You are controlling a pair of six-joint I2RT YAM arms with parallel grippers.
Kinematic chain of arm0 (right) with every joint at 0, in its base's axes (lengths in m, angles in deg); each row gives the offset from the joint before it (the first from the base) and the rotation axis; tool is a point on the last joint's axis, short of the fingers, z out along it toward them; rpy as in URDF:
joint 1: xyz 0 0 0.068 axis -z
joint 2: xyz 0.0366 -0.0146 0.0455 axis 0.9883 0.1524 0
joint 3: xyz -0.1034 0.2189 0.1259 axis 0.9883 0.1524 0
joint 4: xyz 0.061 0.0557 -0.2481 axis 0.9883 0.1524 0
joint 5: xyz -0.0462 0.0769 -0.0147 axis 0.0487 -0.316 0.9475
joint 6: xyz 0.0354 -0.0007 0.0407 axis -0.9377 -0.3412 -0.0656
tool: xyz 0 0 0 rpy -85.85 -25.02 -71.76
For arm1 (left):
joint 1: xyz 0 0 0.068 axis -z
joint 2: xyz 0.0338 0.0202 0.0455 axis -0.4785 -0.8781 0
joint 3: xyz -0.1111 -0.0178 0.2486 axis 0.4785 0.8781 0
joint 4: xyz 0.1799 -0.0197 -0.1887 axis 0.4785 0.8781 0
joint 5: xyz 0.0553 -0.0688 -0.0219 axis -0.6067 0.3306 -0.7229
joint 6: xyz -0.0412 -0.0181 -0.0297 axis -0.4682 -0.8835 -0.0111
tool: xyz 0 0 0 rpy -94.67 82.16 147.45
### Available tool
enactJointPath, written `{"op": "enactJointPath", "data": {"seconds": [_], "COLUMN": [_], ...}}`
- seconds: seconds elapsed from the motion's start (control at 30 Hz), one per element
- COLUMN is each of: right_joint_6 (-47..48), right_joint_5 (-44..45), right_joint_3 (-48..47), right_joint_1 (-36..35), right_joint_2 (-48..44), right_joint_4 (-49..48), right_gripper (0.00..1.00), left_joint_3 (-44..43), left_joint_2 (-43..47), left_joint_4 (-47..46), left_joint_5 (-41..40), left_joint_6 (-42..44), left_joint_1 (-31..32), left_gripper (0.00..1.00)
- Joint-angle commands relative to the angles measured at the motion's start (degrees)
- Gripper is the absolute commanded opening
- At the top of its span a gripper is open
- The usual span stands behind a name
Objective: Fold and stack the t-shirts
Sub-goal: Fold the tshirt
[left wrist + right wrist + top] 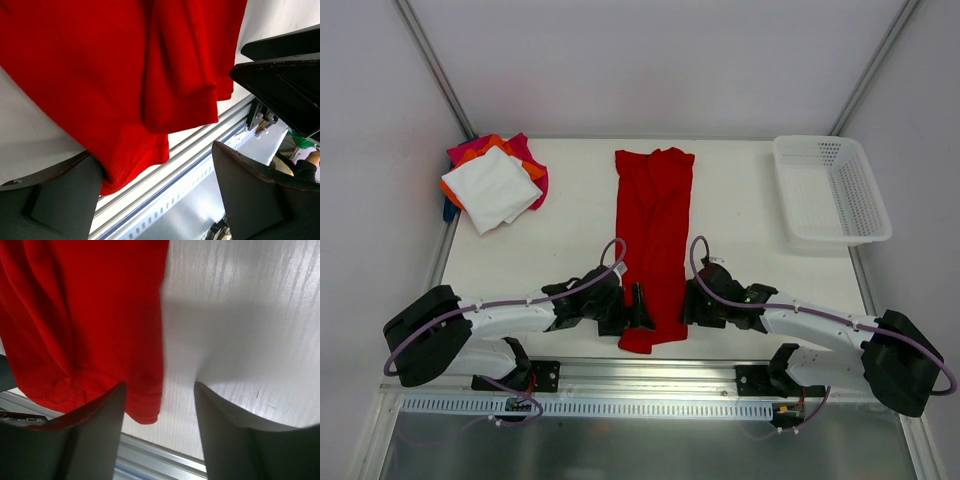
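Observation:
The red t-shirt (653,240) lies folded into a long narrow strip down the middle of the table, its near end at the front edge. My left gripper (638,308) is open at the strip's near left corner; in the left wrist view its jaws (160,195) are wide apart, with the red cloth (125,75) over the left finger (60,200). My right gripper (692,303) is open at the near right corner; in the right wrist view (160,410) the hem corner (145,410) lies between the fingers. Folded white (492,188), orange (490,145) and magenta (525,150) shirts are stacked at the back left.
A white plastic mesh basket (830,190) stands at the back right. A blue edge (448,210) shows under the stack. The metal rail of the table's front edge (190,150) runs just beyond the shirt's near end. Grey walls close in the table.

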Motion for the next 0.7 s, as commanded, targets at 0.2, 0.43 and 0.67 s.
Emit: {"op": "enactJointPath", "data": {"seconds": [0.2, 0.43, 0.67], "right_joint_6": [-1.83, -1.83, -1.83], "right_joint_5": [-0.69, -0.6, -1.13], "right_joint_3": [0.83, 0.74, 0.83], "right_joint_1": [-0.53, -0.62, -0.62], "right_joint_2": [0.57, 1.54, 2.42], "right_joint_4": [-1.79, -2.4, -3.29], "right_gripper": [0.08, 0.01, 0.01], "left_joint_3": [2.93, 3.9, 3.98], "left_joint_2": [0.79, 1.58, 0.7], "left_joint_4": [3.56, 3.56, 3.65], "left_joint_5": [-3.83, -4.45, -4.97], "left_joint_6": [-2.29, -2.55, -2.64], "left_joint_1": [1.27, 1.45, 1.45], "left_gripper": [0.72, 0.5, 0.11]}}
